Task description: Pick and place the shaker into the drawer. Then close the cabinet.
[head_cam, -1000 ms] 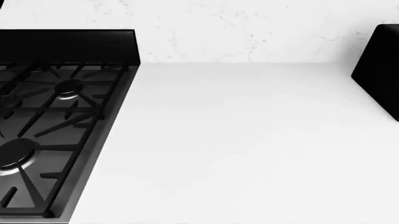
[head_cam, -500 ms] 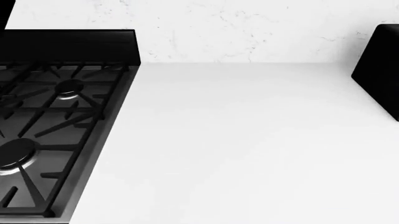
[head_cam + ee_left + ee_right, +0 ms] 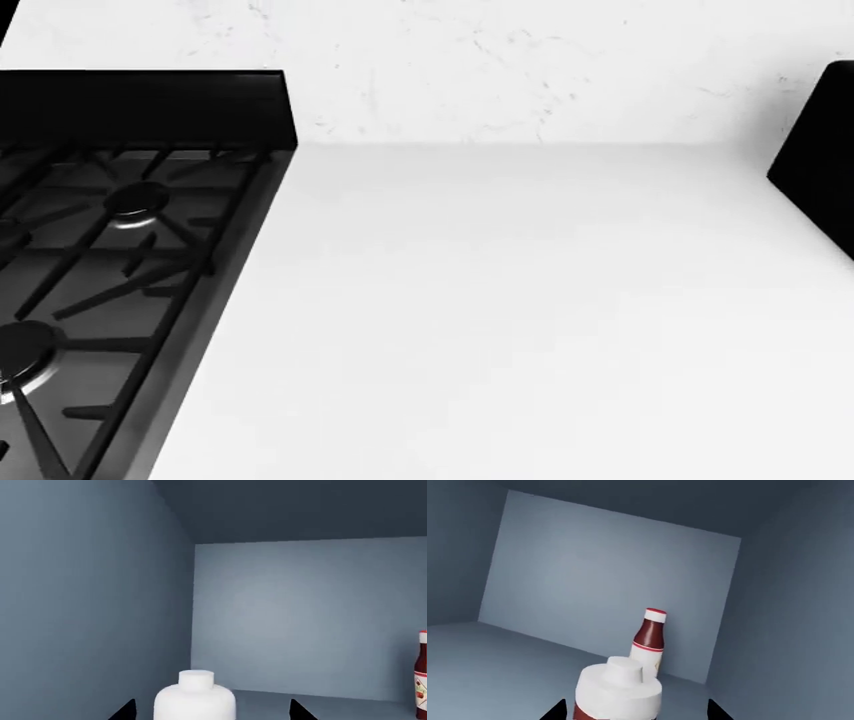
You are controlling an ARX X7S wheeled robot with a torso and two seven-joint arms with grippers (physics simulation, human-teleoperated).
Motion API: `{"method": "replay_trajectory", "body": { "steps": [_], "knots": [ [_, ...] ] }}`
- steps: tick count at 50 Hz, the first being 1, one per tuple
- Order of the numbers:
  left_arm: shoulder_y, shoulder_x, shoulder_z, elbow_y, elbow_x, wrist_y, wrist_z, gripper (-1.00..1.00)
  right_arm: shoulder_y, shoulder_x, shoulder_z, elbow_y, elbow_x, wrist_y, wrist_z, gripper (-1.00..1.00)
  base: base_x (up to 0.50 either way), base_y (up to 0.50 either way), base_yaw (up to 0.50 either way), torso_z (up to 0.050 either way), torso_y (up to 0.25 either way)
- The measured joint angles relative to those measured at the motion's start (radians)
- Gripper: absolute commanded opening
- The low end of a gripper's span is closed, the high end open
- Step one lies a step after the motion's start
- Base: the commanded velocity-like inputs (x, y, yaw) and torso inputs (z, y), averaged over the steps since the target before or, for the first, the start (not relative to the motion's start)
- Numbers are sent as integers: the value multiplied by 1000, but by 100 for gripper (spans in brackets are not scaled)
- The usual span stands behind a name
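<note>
Shaker (image 3: pixel 195 698): white, upright, long axis vertical, cap uppermost; stands between the spread fingertips (image 3: pixel 124 712) of the left claw (image 3: pixel 212 712), contact not discernible, inside a blue-grey compartment (image 3: pixel 300 615) with smooth flat walls. Right claw (image 3: pixel 635 711): tips apart around a white-capped bottle (image 3: pixel 617 692); grip not discernible. Ketchup bottle (image 3: pixel 648 641): upright near the corner. Head view: white counter (image 3: pixel 534 300), black gas range (image 3: pixel 107 260), marble backsplash (image 3: pixel 467 70).
</note>
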Motion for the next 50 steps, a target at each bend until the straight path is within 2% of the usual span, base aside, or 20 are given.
{"method": "replay_trajectory", "body": {
  "steps": [4,5,9,10,11,17,24,32,35,43,47,50],
  "knots": [
    [-24,0,26,157,3,-22,-414,100,-3,8,29,0,0,-3,0,100,375,1,0,0,0],
    [-25,0,30,158,9,-26,-407,100,-6,9,38,-1,-4,-4,0,100,0,0,0,0,0],
    [-18,0,25,87,49,-14,-239,100,-8,11,59,0,-14,-2,-3,100,3,0,0,0,0],
    [-17,0,22,73,57,-12,-207,-100,-8,11,63,0,-15,-2,-2,100,0,0,0,0,0],
    [-16,0,19,61,64,-10,-177,-100,-9,12,66,1,-15,-1,-1,-100,0,0,0,0,0],
    [-11,0,2,11,101,-4,-46,-100,-15,10,57,-6,7,7,28,-100,2,0,0,0,0],
    [-9,0,-6,-21,101,8,40,-100,-16,7,52,-2,9,-1,44,-100,4,0,-2,0,0],
    [-27,-1,16,-55,-65,63,89,-100,11,3,34,32,-37,-79,11,-100,1,0,-1,0,0],
    [-42,-1,-75,-58,-35,75,107,-100,22,-6,67,18,-105,-118,-17,-100,0,0,-1,0,0],
    [-67,0,-498,-18,254,46,144,-100,48,-40,164,-64,-260,-196,-96,-100,0,0,0,0,0],
    [-74,0,-623,-4,341,37,156,-100,56,-52,192,-88,-305,-225,-124,-100,0,0,0,0,0],
    [-75,0,-674,-1,373,36,163,-100,56,-58,205,-93,-330,-242,-139,-100,-333,19,0,0,0]
  ]
}}
